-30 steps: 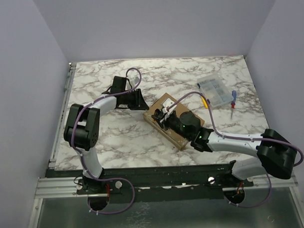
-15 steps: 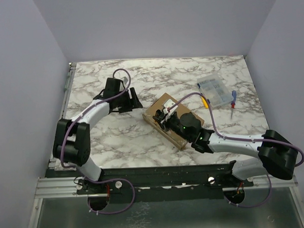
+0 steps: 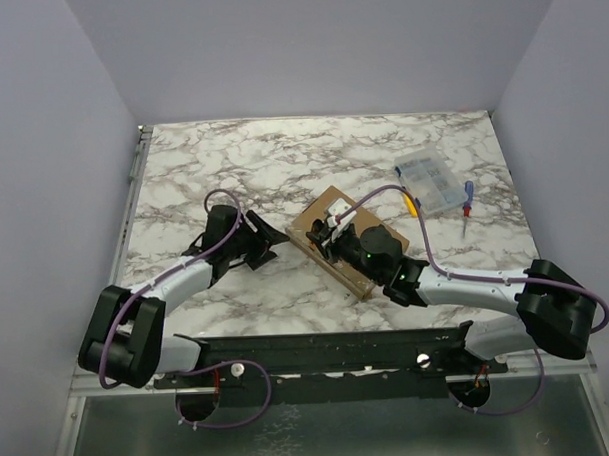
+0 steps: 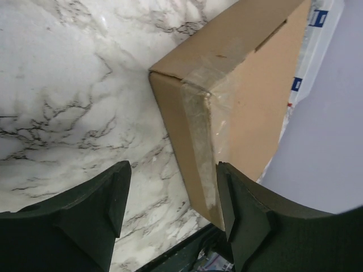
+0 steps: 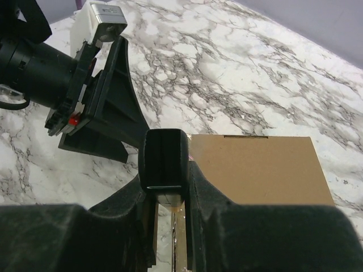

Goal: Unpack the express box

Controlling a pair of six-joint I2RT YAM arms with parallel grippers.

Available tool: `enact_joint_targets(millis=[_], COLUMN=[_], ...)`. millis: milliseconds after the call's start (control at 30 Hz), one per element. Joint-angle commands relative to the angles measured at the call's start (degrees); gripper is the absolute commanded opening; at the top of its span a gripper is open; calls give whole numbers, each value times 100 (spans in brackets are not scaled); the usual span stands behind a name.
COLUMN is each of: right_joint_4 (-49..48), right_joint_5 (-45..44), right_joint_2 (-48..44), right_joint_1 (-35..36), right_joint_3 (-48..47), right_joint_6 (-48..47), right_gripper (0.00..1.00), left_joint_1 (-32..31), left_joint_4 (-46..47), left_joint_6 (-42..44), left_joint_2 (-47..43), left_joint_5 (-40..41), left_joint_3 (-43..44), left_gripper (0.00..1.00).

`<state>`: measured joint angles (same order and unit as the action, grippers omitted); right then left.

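The express box point(image 3: 319, 222), flat brown cardboard, lies shut at the table's middle. In the left wrist view its taped corner point(image 4: 195, 107) points between my fingers. My left gripper point(image 3: 267, 247) is open and low on the table, just left of the box's left corner, the corner edge within the gap point(image 4: 171, 170). My right gripper point(image 3: 327, 242) lies over the box's top, shut on a black tool point(image 5: 164, 161) whose tip sits at the box's left edge. The box top point(image 5: 255, 170) shows to the right of it.
A clear compartment case point(image 3: 430, 182) and a blue-handled screwdriver point(image 3: 468, 197) lie at the right back. The black rail point(image 3: 329, 342) runs along the near edge.
My left arm has swung from behind the box's far-left side down toward the near side, and its gripper now faces the box's left corner. The right arm and box have not moved.
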<state>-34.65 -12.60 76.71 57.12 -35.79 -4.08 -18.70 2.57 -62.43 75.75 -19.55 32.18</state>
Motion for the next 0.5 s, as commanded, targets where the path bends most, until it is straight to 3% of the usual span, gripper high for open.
enact_joint_targets(millis=[0,167,467], right_joint_4=[-110,-97,45], right_joint_5=[-125,-102,-219], right_joint_2=[70,71,31], right_joint_1=[53,53,67], right_joint_3=[81,57,18], right_joint_6=[133,162,163], right_gripper=[1,1,1], left_joint_1=[-239,-588,-847], left_joint_4=[1132,1674,2119], left_joint_6=[-684,-783,-675], left_joint_2=[-228,-227,645], left_joint_5=[528,1015,1111], left_joint_3=[-172,-433,-89], left_gripper=[67,65,58])
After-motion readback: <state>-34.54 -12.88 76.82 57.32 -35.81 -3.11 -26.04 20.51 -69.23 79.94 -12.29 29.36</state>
